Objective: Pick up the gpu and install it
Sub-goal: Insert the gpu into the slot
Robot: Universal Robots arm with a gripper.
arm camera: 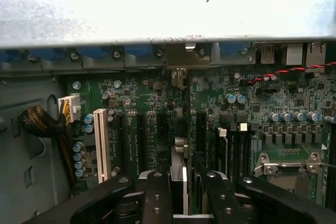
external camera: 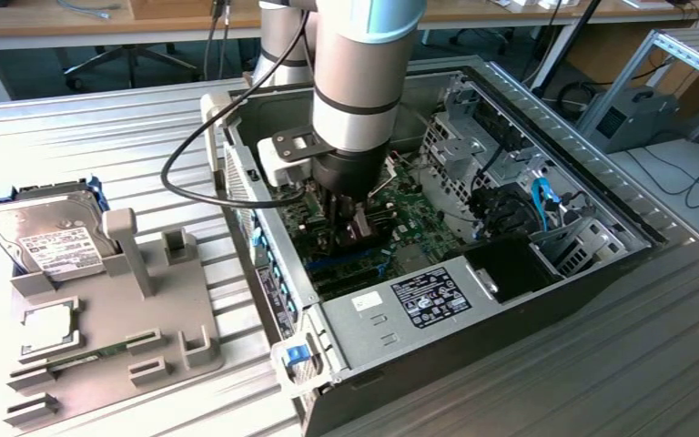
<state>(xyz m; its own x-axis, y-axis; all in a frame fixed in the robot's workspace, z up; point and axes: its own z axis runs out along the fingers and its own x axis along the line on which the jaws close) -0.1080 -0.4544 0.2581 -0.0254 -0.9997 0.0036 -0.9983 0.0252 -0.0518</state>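
I had the gripper (external camera: 359,221) at frame centre, fingers (arm camera: 157,192) clamped on the gpu (arm camera: 181,179), held edge-on over the mobo (arm camera: 152,108) slots inside the pc case (external camera: 592,196); pickup done, seating not yet.

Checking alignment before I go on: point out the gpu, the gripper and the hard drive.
gpu (arm camera: 180,169): wrist view, thin edge between the fingers.
gripper (external camera: 359,228): exterior view, between its fingertips, inside the case.
hard drive (external camera: 48,238): exterior view, white label on its face.

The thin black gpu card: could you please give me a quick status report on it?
Gripper shut on the thin black gpu card, edge-on between the fingers. Card over the green motherboard slots inside the open computer case. Nothing blocking.
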